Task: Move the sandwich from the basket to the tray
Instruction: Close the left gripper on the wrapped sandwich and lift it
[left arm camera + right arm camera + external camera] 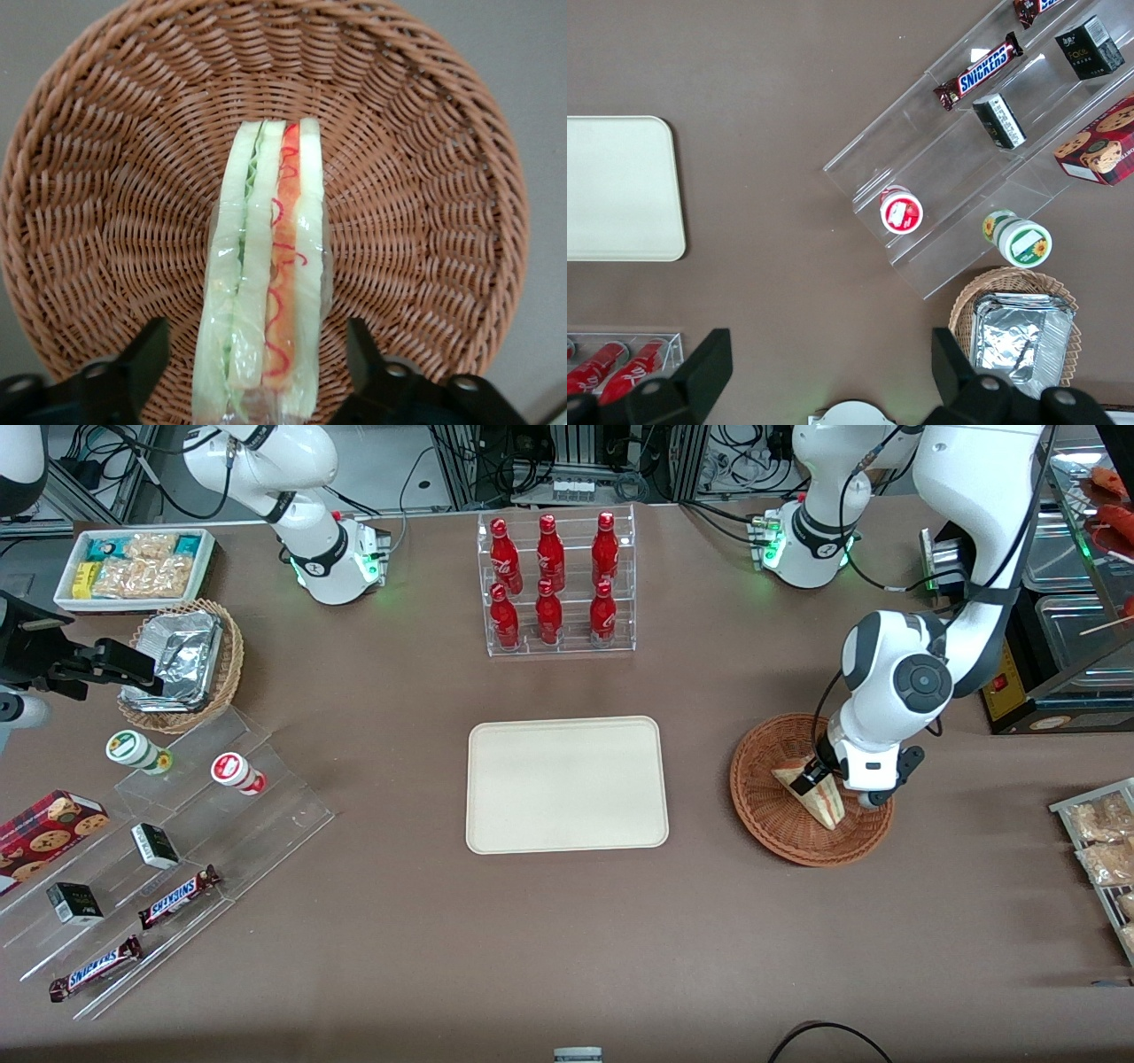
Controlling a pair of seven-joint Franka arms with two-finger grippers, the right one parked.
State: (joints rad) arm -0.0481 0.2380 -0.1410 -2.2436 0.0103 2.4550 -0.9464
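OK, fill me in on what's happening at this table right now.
The working arm has its gripper just above the round brown basket, open, with one finger over each side of the wrapped sandwich. The sandwich stands on its edge in the basket, with its layers of filling visible from above. It has not been lifted out yet. The cream tray sits bare in the middle of the table, beside the basket and nearer the working arm's gripper than the parked arm's end. Nothing has reached the tray so far.

The sandwich (clear-wrapped, red and green filling) stands on edge in the basket, below the gripper's spread fingers; the bare tray lies well apart.
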